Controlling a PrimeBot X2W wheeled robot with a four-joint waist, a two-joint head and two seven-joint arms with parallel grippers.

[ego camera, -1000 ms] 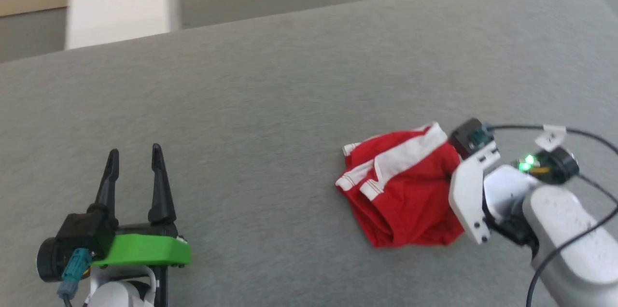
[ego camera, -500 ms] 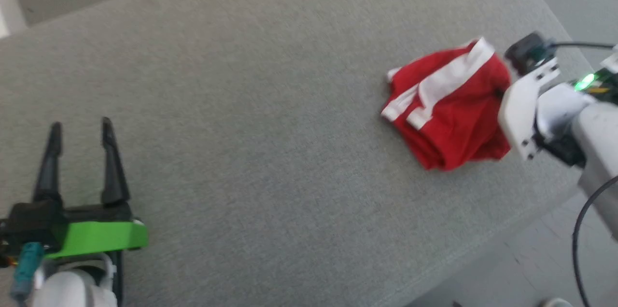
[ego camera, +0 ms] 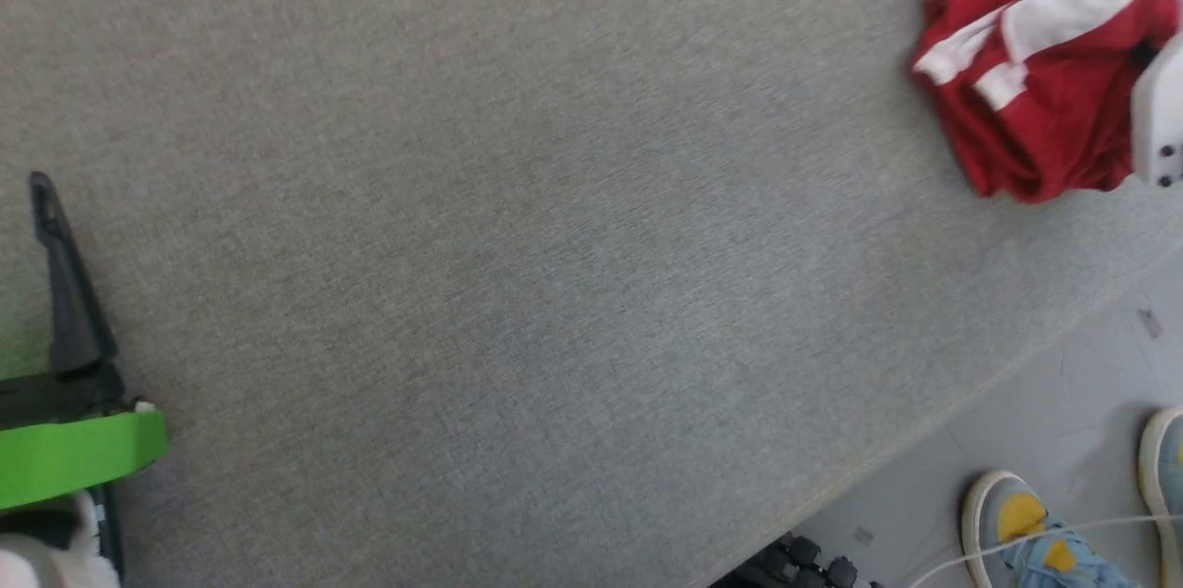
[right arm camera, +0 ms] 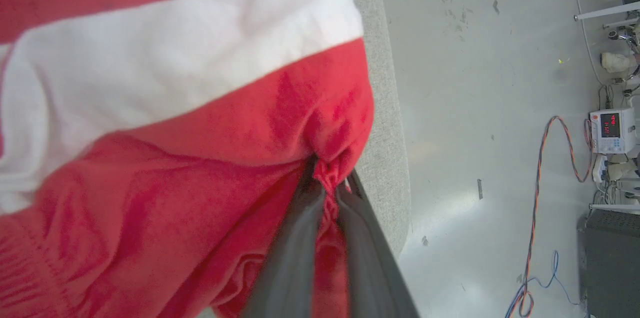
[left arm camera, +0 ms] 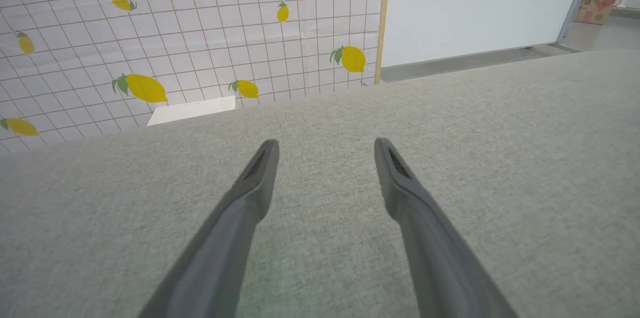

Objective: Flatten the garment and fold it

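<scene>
Head camera has swung since a moment ago; bunched bright red fabric shorts with white trim (ego camera: 1035, 89) sit by the grey cloth worktop (ego camera: 554, 246)'s right edge, right gripper (right arm camera: 330, 178) pinched tight on a fold, while the left gripper (left arm camera: 325, 158) hovers spread, empty.

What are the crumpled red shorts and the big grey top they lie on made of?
Red shorts with white trim: probably soft, matte, slightly fuzzy cloth; they crumple into folds. Grey top: seemingly matte woven fabric, with a fine speckled weave.
</scene>
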